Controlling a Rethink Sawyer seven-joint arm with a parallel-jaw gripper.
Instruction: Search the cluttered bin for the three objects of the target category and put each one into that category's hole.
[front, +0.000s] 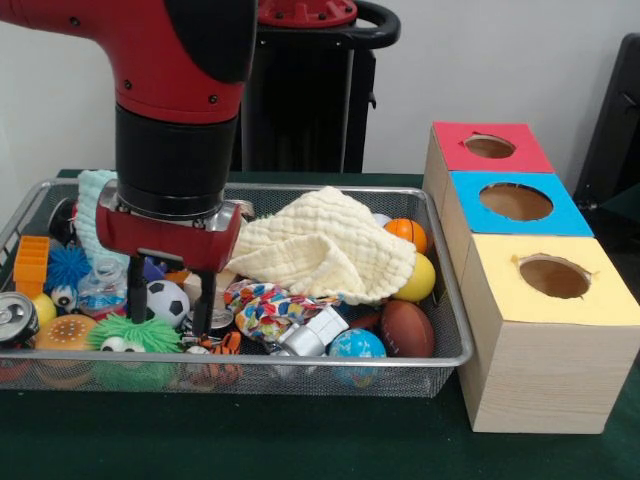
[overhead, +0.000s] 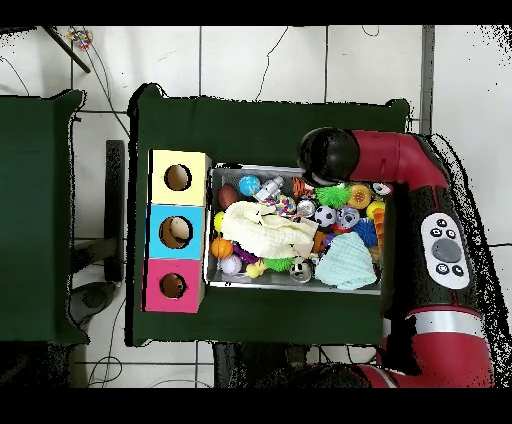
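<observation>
Front view. Bin (front: 452, 352) is sitting on the table (front: 300, 440), left of three boxes lying in a row. The hole (front: 489, 146) is lying in the farthest box's top; middle box (front: 517, 203) and nearest box (front: 552, 300) are lining up toward the camera. Cloth (front: 325, 245) is lying on the clutter in the bin's middle. Gripper (front: 170, 305) is reaching down into the bin's left part, fingers spread, soccer ball (front: 166, 299) sitting behind and below them. Football (front: 406, 327) is lying at the right front, globe ball (front: 355, 346) just left of it.

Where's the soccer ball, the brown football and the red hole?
Soccer ball (front: 166, 300), front view, on its white front.
Football (front: 407, 328), front view, on its brown side.
Hole (front: 490, 147), front view, on the round opening.
</observation>
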